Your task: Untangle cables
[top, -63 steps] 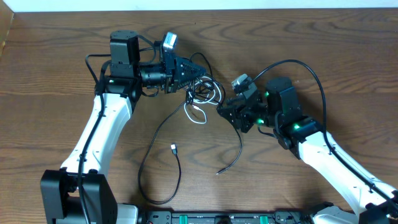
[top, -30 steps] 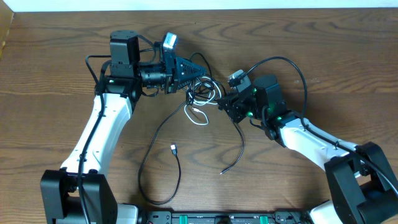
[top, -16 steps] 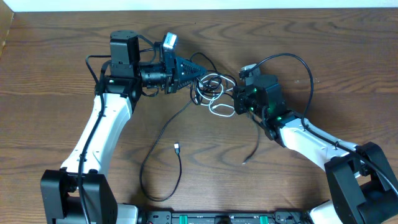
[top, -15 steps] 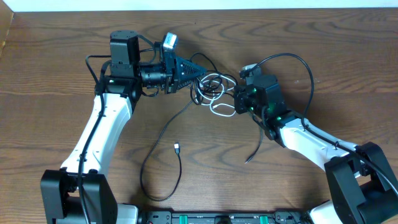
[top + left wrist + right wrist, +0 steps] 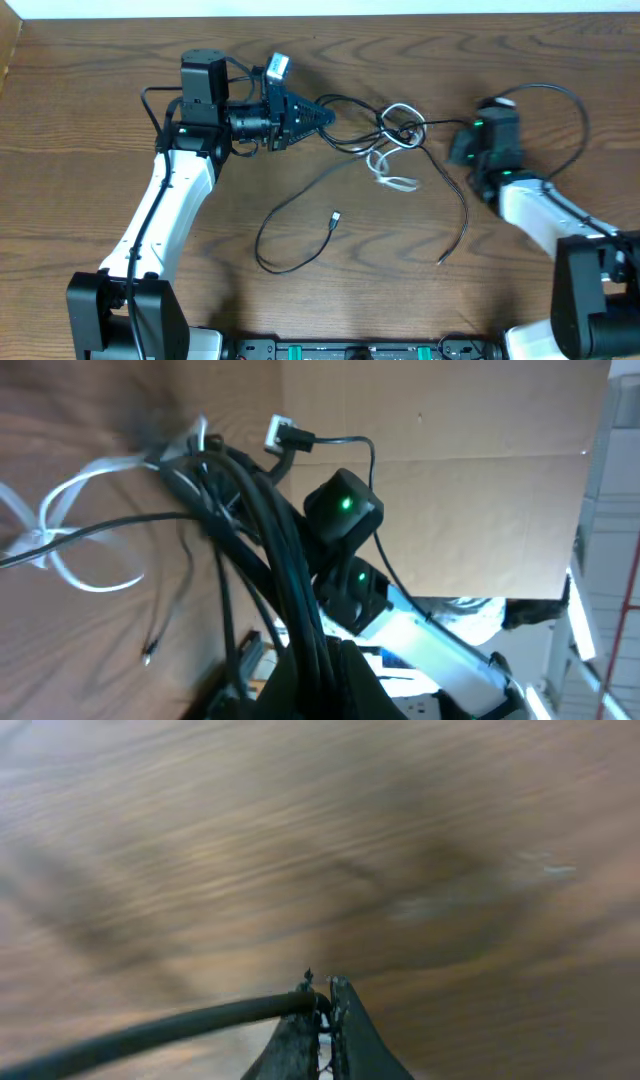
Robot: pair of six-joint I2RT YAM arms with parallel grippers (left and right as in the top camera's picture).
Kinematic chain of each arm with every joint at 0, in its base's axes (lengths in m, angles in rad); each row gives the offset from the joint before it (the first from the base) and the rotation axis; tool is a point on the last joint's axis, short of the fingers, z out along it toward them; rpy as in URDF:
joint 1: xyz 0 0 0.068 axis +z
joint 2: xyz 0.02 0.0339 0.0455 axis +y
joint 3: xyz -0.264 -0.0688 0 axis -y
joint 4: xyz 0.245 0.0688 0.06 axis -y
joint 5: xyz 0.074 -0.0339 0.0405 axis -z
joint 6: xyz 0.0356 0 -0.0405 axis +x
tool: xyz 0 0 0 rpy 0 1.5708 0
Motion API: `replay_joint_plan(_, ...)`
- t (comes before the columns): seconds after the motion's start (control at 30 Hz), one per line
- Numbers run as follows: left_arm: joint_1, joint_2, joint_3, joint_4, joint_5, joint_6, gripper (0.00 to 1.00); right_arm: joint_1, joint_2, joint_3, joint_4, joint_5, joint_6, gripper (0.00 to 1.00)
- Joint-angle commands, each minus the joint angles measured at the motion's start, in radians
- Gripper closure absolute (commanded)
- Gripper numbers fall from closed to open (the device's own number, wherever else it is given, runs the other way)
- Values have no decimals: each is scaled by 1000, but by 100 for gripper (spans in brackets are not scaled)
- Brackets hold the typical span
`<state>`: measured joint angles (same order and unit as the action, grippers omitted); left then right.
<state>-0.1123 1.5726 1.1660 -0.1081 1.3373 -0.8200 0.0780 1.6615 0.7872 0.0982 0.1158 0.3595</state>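
Note:
The cables (image 5: 398, 124) form a small knot of black cords with a short white one (image 5: 392, 178) at the table's middle. My left gripper (image 5: 322, 113) is shut on several black cords; the left wrist view shows them running from its jaws (image 5: 312, 660) up to the knot (image 5: 205, 460), with the white loop (image 5: 62, 530) at the left. My right gripper (image 5: 460, 150) sits right of the knot. Its jaws (image 5: 322, 1005) are shut on one black cord (image 5: 150, 1035). A loose black cord (image 5: 462, 205) trails toward the front.
A long black cord (image 5: 290, 205) loops from the knot over the table's front middle and ends in a small plug (image 5: 334, 219). The right arm's own thick black wire (image 5: 560, 100) arches at the back right. The table's back edge (image 5: 400, 12) is near.
My right gripper has pulled far to the right with its black cord. The knot stretched and shifted right after it, and the loose cord ends slid right. The left gripper has held its place.

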Motion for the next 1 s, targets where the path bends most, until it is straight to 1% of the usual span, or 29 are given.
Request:
replay_joint_plan(0.0,15,-26,14,-4,47,153,92,-116,-16,2,-25,14,37,99)
replay_joint_plan(0.13,16,-26,14,-65,38,366,92,-213,-34,2,-39,-89,37,99)
replay_joint_plan(0.2,16,-26,14,-103,14,434,92,-247,-37,2,-43,-156,36,99)
replay_joint_plan(0.27,16,-26,14,-127,-6,467,92,-275,-38,2,-43,-290,32,99)
replay_joint_plan(0.3,15,-26,14,-126,-6,468,92,-283,-38,2,-43,-370,14,97)
replay_joint_plan(0.4,15,-26,14,-126,-6,481,92,-288,-38,2,-43,-531,-16,86)
replay_joint_plan(0.43,15,-26,14,-126,-6,499,92,-287,-38,2,-43,-576,-16,82)
replay_joint_plan(0.5,14,-26,14,-126,-6,534,92,-286,-38,2,-43,-729,-16,76)
replay_joint_plan(0.53,14,-26,14,-126,-6,544,92,-285,-38,2,-43,-829,-16,73)
replay_joint_plan(0.6,14,-26,14,-126,-6,546,92,-278,-38,2,-42,-993,-16,72)
replay_joint_plan(0.63,10,-26,14,-126,-7,533,92,-264,-38,2,-43,-1107,-16,71)
replay_joint_plan(0.67,7,-26,14,-126,-8,505,92,-254,-38,2,-43,-1161,-16,71)
replay_joint_plan(0.73,-5,-26,14,-126,-56,390,92,-218,-38,2,-44,-1244,-14,69)
replay_joint_plan(0.83,-26,-26,14,-126,-188,160,92,-140,-38,2,-50,-1255,52,68)
replay_joint_plan(0.93,-58,-26,14,-114,-296,-8,92,-43,-38,2,-49,-1228,116,67)
replay_joint_plan(0.97,-72,-26,14,-111,-332,-61,92,-6,-38,2,-50,-1205,158,68)
